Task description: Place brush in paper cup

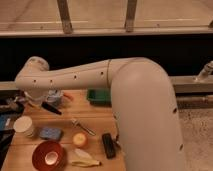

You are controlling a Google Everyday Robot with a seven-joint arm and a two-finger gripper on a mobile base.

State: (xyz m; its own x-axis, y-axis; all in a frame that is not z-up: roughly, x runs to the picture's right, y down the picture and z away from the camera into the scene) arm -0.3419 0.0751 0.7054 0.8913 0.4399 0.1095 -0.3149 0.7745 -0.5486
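Note:
The black brush [51,108] hangs at a slant just under the wrist end of my white arm, at the left of the wooden table [95,120]. Its dark head points down to the right, and its handle end is hidden behind the arm. My gripper [19,104] is the dark part at the far left, below the arm's rounded end, right by the brush's hidden end. The cream-white paper cup [23,125] stands upright on the table, below and left of the brush. The brush is above and right of the cup's rim, not in it.
A blue-and-white patterned cup [54,97] stands behind the brush, with a green tray [99,96] further right. A blue sponge [50,133], red bowl [48,155], silver fork [83,127], orange ball [80,140], banana [84,162] and black block [108,145] lie on the table.

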